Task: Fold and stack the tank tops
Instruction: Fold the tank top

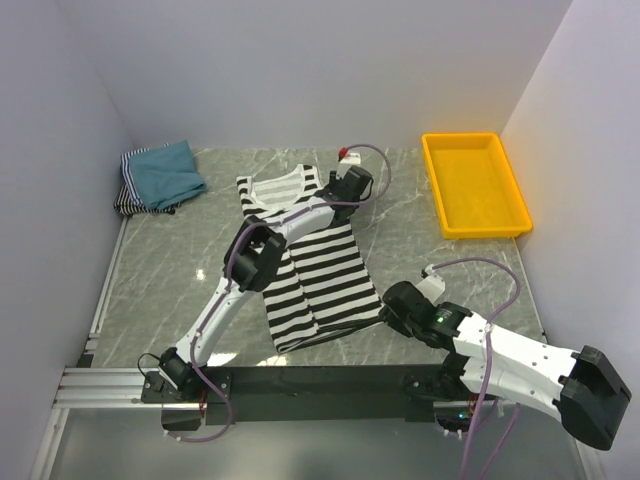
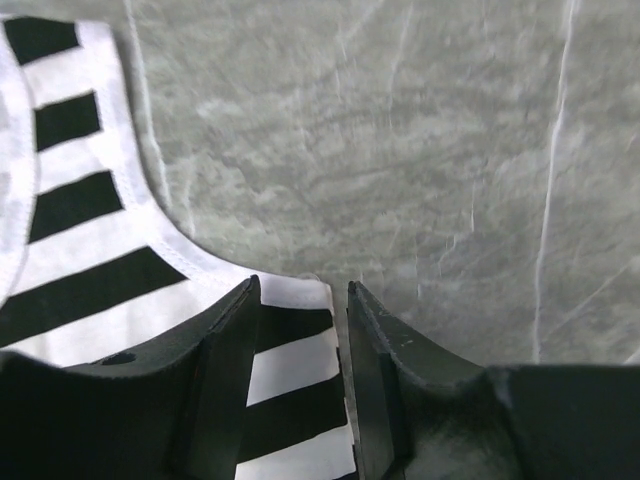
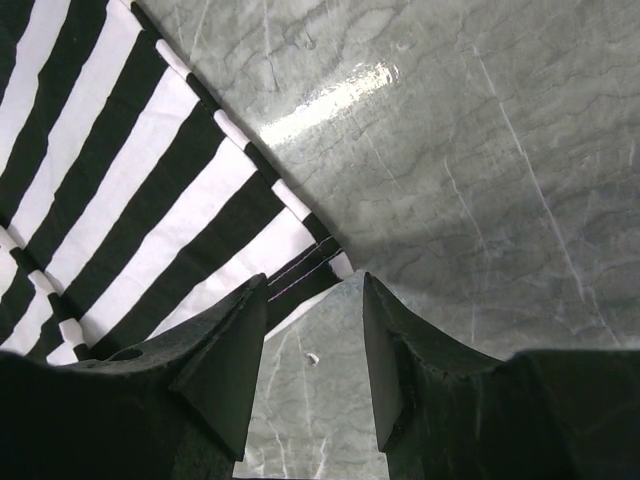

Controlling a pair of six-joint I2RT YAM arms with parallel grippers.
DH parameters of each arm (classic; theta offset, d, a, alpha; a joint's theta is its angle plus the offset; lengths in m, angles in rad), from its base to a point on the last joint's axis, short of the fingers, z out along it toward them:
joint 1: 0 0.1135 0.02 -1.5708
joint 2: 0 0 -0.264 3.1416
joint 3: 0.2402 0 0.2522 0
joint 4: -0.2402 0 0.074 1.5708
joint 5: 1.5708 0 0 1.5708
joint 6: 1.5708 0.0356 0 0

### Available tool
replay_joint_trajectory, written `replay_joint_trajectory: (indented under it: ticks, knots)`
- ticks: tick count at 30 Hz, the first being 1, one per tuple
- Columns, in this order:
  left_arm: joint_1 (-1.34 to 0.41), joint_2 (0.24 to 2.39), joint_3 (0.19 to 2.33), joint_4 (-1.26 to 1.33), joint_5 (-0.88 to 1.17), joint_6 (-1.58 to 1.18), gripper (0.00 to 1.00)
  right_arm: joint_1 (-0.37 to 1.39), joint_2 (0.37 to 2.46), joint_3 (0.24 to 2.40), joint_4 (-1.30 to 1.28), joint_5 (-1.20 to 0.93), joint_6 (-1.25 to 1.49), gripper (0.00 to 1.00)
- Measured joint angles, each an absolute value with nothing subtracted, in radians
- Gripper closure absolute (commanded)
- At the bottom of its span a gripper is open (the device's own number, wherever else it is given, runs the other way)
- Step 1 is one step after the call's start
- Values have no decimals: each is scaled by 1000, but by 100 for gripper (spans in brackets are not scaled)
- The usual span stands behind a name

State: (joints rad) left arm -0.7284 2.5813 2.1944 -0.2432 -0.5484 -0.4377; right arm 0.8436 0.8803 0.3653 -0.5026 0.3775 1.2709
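A black-and-white striped tank top (image 1: 325, 270) lies spread flat mid-table, neck toward the back. My left gripper (image 1: 352, 185) is at its far right underarm corner. In the left wrist view the underarm corner (image 2: 295, 340) lies between the parted fingers of that gripper (image 2: 300, 290), with a sliver of table showing beside it. My right gripper (image 1: 392, 305) is at the near right hem corner. In the right wrist view the gripper (image 3: 315, 285) is open over bare table, the hem corner (image 3: 320, 258) just ahead of its tips. A folded teal tank top (image 1: 165, 172) rests on a striped one (image 1: 128, 197) at the back left.
A yellow tray (image 1: 478, 230) stands at the back right. White walls close in the left, back and right sides. A metal rail (image 1: 100, 385) runs along the near edge by the arm bases. Grey marble tabletop (image 1: 420, 260) shows around the cloth.
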Motion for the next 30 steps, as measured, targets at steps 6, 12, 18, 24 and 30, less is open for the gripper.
replay_joint_trajectory:
  ticks: [6,12,18,24,30]
  knots:
    - [-744,2616,2212,-239,-555,-419,55,842,878,365,-503,378,1271,50]
    - [-749,2616,2217,-233,-555,-408,63,832,878,356,-495,380,1271,49]
    - [-750,2616,2217,-233,-555,-406,74,822,896,350,-477,379,1268,49]
    - [-750,2616,2217,-229,-555,-405,81,820,926,349,-452,377,1266,51]
    - [-750,2616,2214,-218,-555,-406,85,820,932,339,-421,377,1266,58]
